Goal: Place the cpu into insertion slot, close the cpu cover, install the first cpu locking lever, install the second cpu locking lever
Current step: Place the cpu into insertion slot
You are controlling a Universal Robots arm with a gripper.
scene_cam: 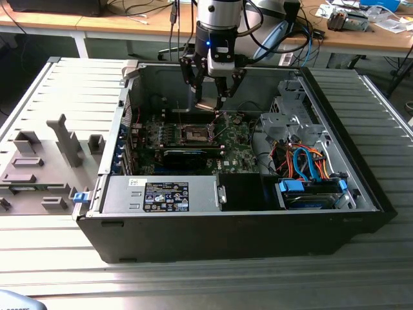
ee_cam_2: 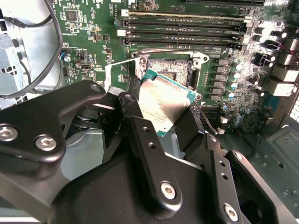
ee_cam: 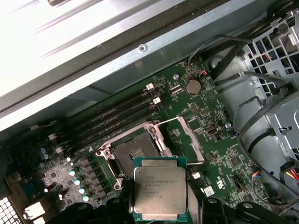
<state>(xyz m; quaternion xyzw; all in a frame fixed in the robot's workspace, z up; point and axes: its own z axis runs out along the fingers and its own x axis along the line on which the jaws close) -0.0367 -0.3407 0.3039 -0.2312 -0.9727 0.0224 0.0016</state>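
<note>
At the exterior view's left, a grey panel (scene_cam: 39,129) with moulded grey fixtures lies flat on the ribbed metal surface (scene_cam: 193,278). Just beside it to the right sits the open black computer case (scene_cam: 226,232), with the green circuit board (scene_cam: 239,155) on its floor.

Over the middle of the board, toward the far wall, the pincer (scene_cam: 210,103) hangs from above. Its black fingers (ee_cam_2: 140,135) are closed narrowly on opposite edges of the cpu (ee_cam: 160,193), whose silver-grey top faces the first wrist view. The chip is held in the air, tilted in the second wrist view and not seated.

The insertion slot (ee_cam: 132,156) lies bare on the board beneath and just beside the chip, next to the long black memory slots (ee_cam: 117,116). The cpu cover (ee_cam: 192,140) is swung open.

At the exterior view's right, orange and blue cables (scene_cam: 310,161) run beside a metal drive cage (scene_cam: 290,119).
</note>
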